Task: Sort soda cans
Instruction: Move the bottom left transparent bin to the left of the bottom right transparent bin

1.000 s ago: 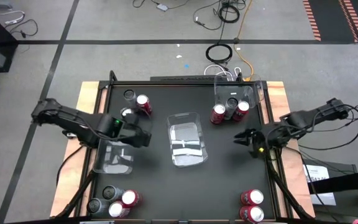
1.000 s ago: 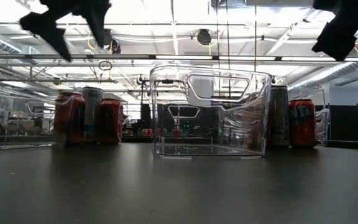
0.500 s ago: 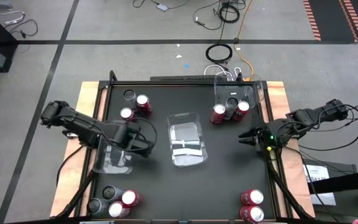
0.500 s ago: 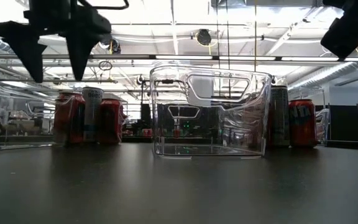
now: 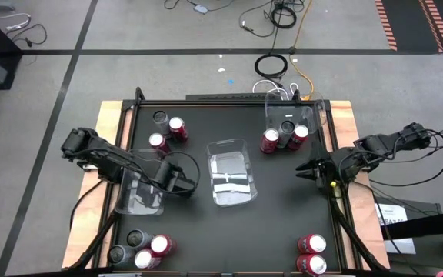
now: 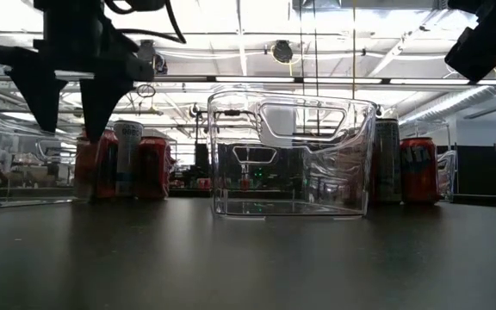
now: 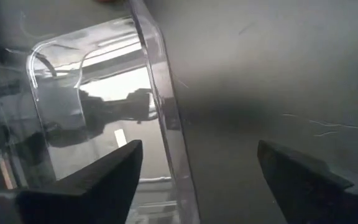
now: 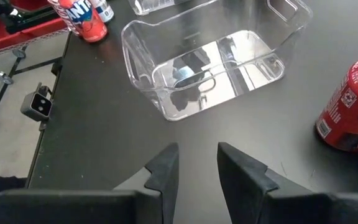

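Soda cans stand upright in four groups: at the far left point(image 5: 168, 129), in front of the far-right clear tray point(image 5: 284, 136), at the near left point(image 5: 139, 250) and at the near right point(image 5: 312, 254). My left gripper point(image 5: 181, 182) is open and points down over the right wall point(image 7: 166, 124) of the left clear tray point(image 5: 139, 192). One finger point(image 7: 98, 180) stands over the tray's inside and the other point(image 7: 309, 180) over the table, both clear of the wall. My right gripper point(image 5: 304, 168) hovers by the right edge, open by a narrow gap point(image 8: 197, 165), with nothing in it.
An empty clear tray point(image 5: 231, 171) sits mid-table between the arms. Another clear tray point(image 5: 289, 115) stands at the far right, just behind the cans. A red can point(image 8: 350, 112) is close ahead of my right gripper. Bare black table lies along the near middle point(image 5: 233, 238).
My left gripper has come down and shifted toward the near edge and slightly right. It has tipped from slanting to pointing almost straight down, and its fingers now straddle the left tray's right wall. The cans and trays have not moved.
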Controlling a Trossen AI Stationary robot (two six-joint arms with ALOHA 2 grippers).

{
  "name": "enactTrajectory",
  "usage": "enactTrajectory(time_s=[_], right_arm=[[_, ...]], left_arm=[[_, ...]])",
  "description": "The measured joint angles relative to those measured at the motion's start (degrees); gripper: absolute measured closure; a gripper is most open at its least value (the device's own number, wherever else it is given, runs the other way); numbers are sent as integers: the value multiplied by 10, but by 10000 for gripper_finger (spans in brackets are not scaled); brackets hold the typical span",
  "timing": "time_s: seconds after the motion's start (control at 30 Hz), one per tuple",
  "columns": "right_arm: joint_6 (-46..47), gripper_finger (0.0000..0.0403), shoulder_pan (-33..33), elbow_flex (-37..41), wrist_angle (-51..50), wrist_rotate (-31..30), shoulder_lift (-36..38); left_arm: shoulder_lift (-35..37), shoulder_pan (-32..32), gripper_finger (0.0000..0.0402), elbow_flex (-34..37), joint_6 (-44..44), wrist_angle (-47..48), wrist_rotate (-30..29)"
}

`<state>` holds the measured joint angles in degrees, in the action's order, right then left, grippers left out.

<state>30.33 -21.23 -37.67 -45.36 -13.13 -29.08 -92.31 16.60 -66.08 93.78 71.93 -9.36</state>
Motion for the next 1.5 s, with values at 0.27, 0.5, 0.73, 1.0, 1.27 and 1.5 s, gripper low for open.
enactTrajectory(time_s=[0.27, 0.5, 0.73, 1.0, 1.27, 1.5], right_arm=[[-4, 303, 0, 0, 0, 0, 0], [-13, 303, 0, 0, 0, 0, 0], [-22, 303, 0, 0, 0, 0, 0], [-23, 303, 0, 0, 0, 0, 0], [-23, 303, 0, 0, 1, 0, 0], [-24, 303, 0, 0, 1, 0, 0]], left_arm=[[-17, -2, 155, 0, 18, -10, 45], [-21, -2, 237, 0, 34, -24, 66], [-21, -8, 334, 0, 50, -48, 69], [-20, -42, 387, 0, 32, -143, 72], [-21, -68, 394, -13, 48, -189, 71], [-21, -87, 394, -32, 47, -198, 61]])
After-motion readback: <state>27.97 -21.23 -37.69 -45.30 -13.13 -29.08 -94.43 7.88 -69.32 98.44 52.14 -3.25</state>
